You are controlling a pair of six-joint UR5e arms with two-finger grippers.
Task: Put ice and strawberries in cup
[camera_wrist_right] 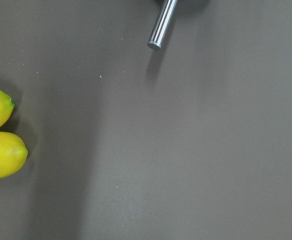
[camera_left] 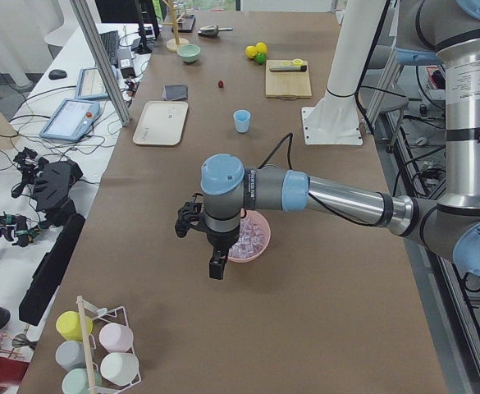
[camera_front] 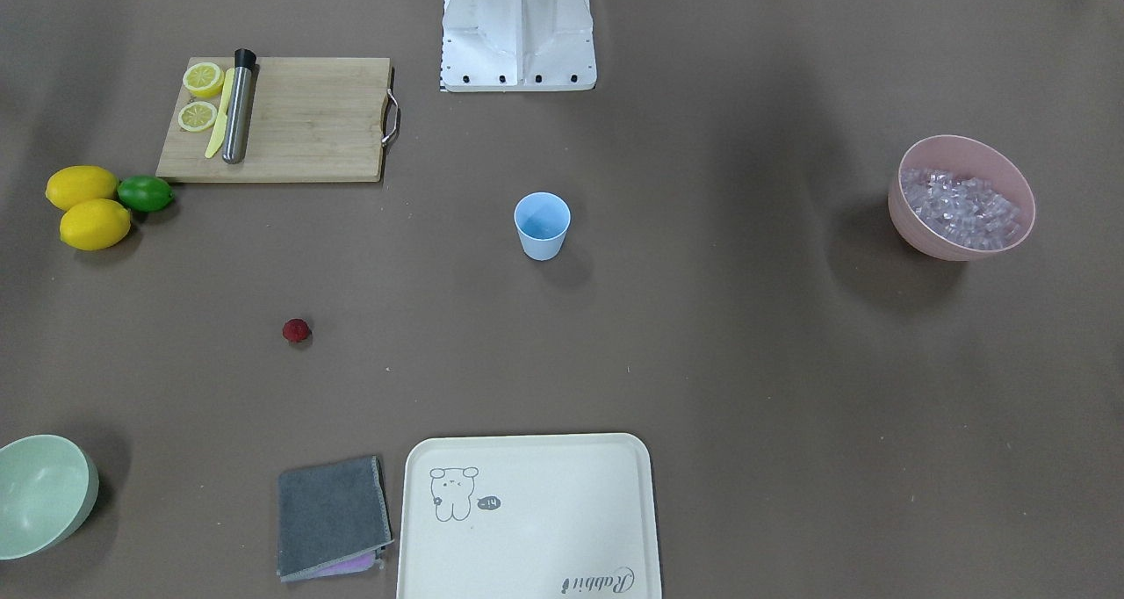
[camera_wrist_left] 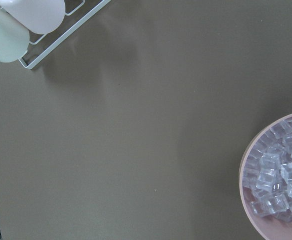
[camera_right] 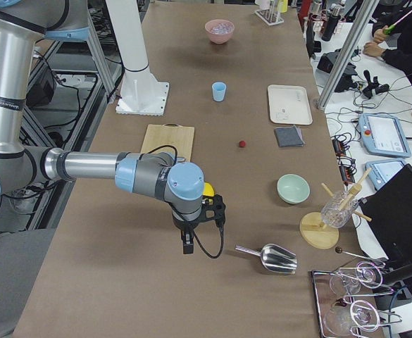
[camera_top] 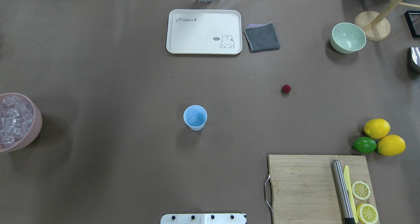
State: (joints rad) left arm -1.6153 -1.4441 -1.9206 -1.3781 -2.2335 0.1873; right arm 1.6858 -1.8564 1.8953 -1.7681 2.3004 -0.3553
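The light-blue cup [camera_top: 195,117] stands upright and empty at mid-table, also in the front view [camera_front: 542,224]. The ice [camera_front: 961,208] fills a pink bowl [camera_top: 36,125] on my left side; the left wrist view shows the ice [camera_wrist_left: 280,175] at its lower right. One dark-red strawberry [camera_top: 286,88] lies on the table right of the cup. My left gripper [camera_left: 216,269] hangs beside the pink bowl. My right gripper [camera_right: 186,243] hangs over bare table beyond the lemons. I cannot tell whether either is open or shut.
A cutting board [camera_top: 315,188] holds lemon slices, a knife and a steel muddler. Two lemons [camera_top: 384,137] and a lime [camera_top: 364,145] lie beside it. A cream tray [camera_top: 203,32], grey cloth [camera_top: 261,37] and pale-green bowl [camera_top: 347,37] sit far. A metal scoop [camera_right: 272,258] lies at the right end.
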